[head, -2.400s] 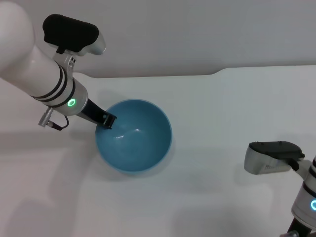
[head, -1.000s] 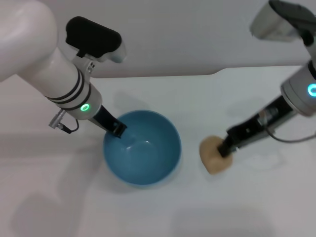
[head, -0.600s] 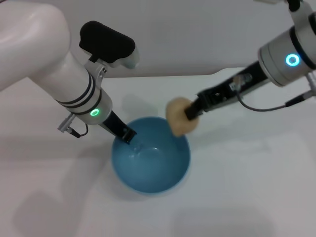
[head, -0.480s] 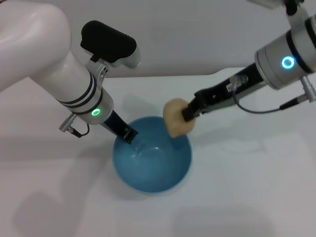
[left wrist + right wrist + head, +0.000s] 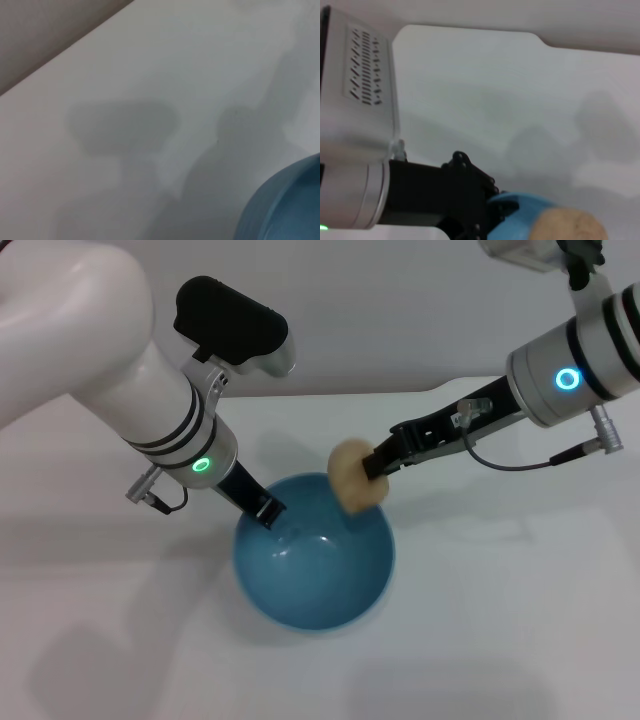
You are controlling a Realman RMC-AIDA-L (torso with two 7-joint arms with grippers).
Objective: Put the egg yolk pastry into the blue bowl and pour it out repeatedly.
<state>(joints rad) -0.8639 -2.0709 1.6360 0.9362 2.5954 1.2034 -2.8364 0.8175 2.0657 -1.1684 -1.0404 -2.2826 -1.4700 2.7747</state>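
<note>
The round, deep, glossy light-blue bowl sits on the white table, its inside bare. The left gripper pinches its far-left rim. Just past it, the right gripper clamps the small pale tan egg yolk pastry above the far rim. Release and pouring are probably still to come.
</note>
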